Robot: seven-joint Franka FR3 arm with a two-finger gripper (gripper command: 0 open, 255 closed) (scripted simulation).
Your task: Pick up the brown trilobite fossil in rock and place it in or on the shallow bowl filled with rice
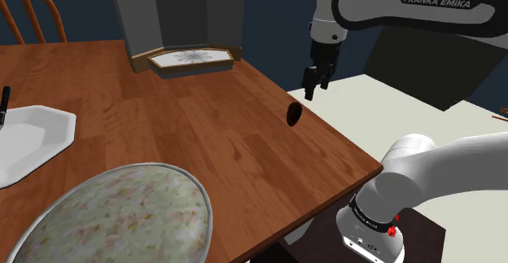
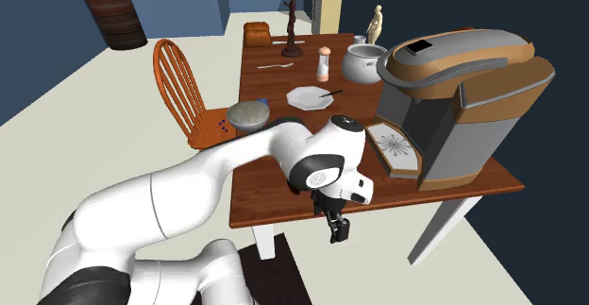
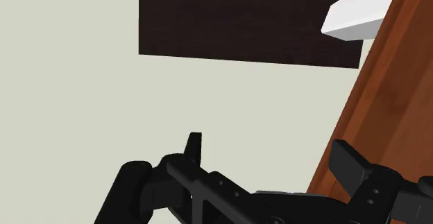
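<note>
The trilobite fossil [image 1: 294, 113] is a small dark brown oval standing on edge on the wooden table [image 1: 203, 123], close to the edge at the shoulder view's right. My gripper [image 1: 317, 82] hangs just past that edge, above and slightly beyond the fossil, not touching it. It is open and empty. In the wrist view the gripper [image 3: 272, 154] looks down at pale floor, with the table edge [image 3: 388, 98] beside one finger. The rice bowl [image 1: 207, 212], with a grey rim and mottled pale filling, sits at the table's near corner. It also shows as the bowl [image 2: 248, 125] by the chair.
A large coffee machine [image 1: 183, 9] with a patterned drip tray [image 1: 191, 58] stands at the back of the table. A white plate [image 1: 32, 139] lies at the shoulder view's left. An orange chair [image 2: 179, 76] stands at the table. A pot [image 2: 363, 62] and a shaker [image 2: 323, 62] stand farther along.
</note>
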